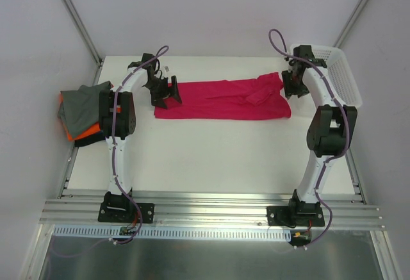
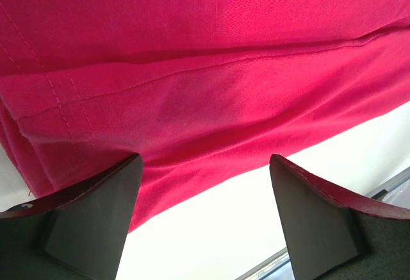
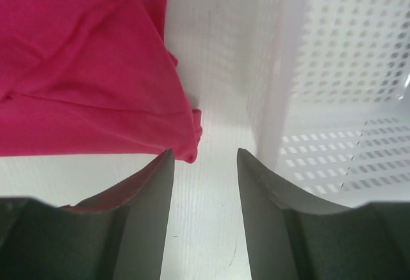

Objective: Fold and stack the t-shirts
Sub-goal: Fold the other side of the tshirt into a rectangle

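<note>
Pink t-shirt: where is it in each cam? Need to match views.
Top external: pink t-shirt spread flat across the far middle of the frame.
Left wrist: shirt fills the upper frame, stitched hem at left.
Right wrist: shirt upper left, corner ending just ahead of the jaws.
Shared landmark: white table beside the shirt's edge.

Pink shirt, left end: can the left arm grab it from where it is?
Probably yes. The left gripper is open right at the pink shirt's hem, with nothing between them.
</note>
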Motion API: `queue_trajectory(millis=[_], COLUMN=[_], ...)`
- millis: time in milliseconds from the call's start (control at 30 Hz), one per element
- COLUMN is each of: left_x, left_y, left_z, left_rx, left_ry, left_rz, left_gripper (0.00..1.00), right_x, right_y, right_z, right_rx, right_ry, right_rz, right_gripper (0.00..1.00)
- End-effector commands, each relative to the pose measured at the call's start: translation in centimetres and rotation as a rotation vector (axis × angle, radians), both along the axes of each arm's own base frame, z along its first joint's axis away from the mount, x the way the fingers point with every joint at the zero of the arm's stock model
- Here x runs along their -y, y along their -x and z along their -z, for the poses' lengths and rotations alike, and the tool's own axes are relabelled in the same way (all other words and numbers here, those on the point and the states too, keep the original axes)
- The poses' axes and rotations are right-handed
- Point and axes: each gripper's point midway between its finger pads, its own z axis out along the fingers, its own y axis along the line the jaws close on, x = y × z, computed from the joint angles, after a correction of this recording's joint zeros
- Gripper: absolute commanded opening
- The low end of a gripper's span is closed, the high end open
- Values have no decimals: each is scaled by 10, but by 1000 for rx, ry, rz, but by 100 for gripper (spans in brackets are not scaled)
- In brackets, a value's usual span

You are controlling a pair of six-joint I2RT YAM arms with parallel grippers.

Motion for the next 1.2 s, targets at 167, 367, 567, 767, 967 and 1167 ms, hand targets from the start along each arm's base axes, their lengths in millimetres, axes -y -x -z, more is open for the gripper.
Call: queue_trajectory(millis=[167, 367, 567, 767, 967, 1167], left_x=[-11, -12, -11, -10, -9, -9], left_y=[0, 1, 3, 4, 4, 4], left_z=[0, -6, -8, -6, -4, -4], left_rx=[14, 30, 39, 35, 30, 30], left_ry=[-80, -95, -107, -114, -107, -109], left_rz=[8, 17, 27, 30, 27, 27], left_gripper=[83, 84, 85, 85, 85, 85], right_x=[-81, -141, -162, -159, -159, -168], right_y=[-40, -29, -18, -12, -16, -23], right_z=[-43, 1, 28, 34, 42, 46], right_rx=[134, -16, -107, -125, -123, -127], right_ry=[-335, -491, -524, -512, -493, -511], right_rz=[-56, -111, -116, -111, -108, -122], right_gripper=[47, 46, 42, 41, 38, 15])
